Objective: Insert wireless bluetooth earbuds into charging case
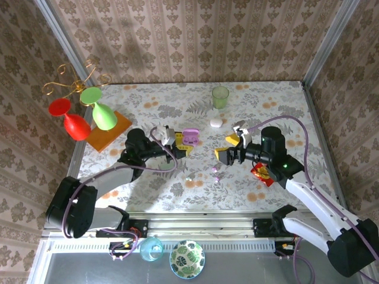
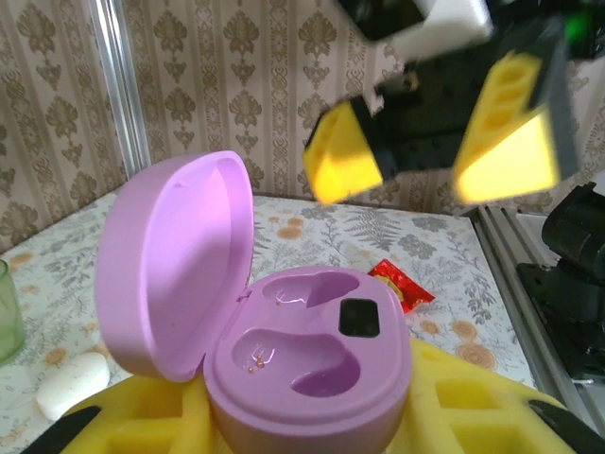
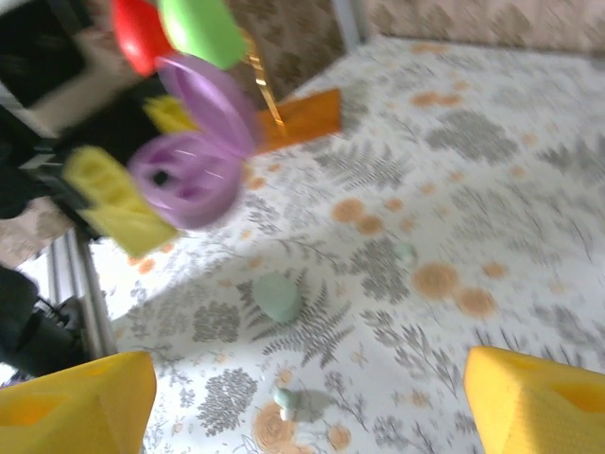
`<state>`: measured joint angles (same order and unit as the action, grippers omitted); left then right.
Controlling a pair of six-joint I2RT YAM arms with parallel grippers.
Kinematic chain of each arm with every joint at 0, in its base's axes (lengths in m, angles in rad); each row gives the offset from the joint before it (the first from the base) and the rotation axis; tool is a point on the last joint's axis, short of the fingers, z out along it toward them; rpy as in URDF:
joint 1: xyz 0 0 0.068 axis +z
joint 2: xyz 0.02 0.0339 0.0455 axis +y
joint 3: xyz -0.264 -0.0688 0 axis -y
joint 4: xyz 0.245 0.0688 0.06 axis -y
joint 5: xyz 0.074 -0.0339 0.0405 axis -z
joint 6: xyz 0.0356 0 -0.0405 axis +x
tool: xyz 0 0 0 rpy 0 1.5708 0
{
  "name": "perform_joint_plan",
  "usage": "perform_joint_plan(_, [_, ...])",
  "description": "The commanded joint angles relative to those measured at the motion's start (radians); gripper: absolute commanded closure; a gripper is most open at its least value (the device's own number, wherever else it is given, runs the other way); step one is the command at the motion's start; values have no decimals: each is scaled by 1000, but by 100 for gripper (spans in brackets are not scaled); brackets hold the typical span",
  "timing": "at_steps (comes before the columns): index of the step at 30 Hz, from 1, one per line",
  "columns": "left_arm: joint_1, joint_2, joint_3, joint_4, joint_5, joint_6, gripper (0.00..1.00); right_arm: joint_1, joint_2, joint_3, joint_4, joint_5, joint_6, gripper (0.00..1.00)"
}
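Note:
The purple charging case (image 2: 312, 378) stands open with its lid (image 2: 175, 265) up, and both of its slots are empty. My left gripper (image 2: 307, 421) is shut on it between yellow pads (image 2: 473, 411). From above, the left gripper (image 1: 179, 145) holds the case (image 1: 189, 137) at mid-table. My right gripper (image 1: 228, 148) hangs open just to its right, above the cloth. In the right wrist view, the right gripper (image 3: 307, 378) is empty, with a tiny pale earbud (image 3: 295, 402) lying on the cloth under its gap. A small purple earbud (image 1: 216, 170) lies below it.
A white pebble case (image 1: 217, 123) and a green cup (image 1: 220, 96) stand behind the grippers. A red packet (image 1: 261, 173) lies beside the right arm. Red and green goblets (image 1: 89, 118) and an orange block (image 1: 108, 131) are at the left. A mint rounded piece (image 3: 277, 296) lies on the cloth.

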<state>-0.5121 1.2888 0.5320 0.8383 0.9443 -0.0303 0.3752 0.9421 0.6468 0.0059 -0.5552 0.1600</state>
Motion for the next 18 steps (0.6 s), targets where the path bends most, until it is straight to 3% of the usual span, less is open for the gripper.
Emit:
perform_joint_plan(1, [10, -56, -6, -4, -9, 21, 75, -19, 74, -1, -45, 109, 122, 20])
perform_joint_plan(6, [11, -83, -1, -36, -7, 30, 75, -15, 312, 50, -142, 17, 123, 25])
perform_joint_plan(18, [9, -105, -1, -69, -5, 38, 75, 8, 677, 113, -24, -58, 144, 37])
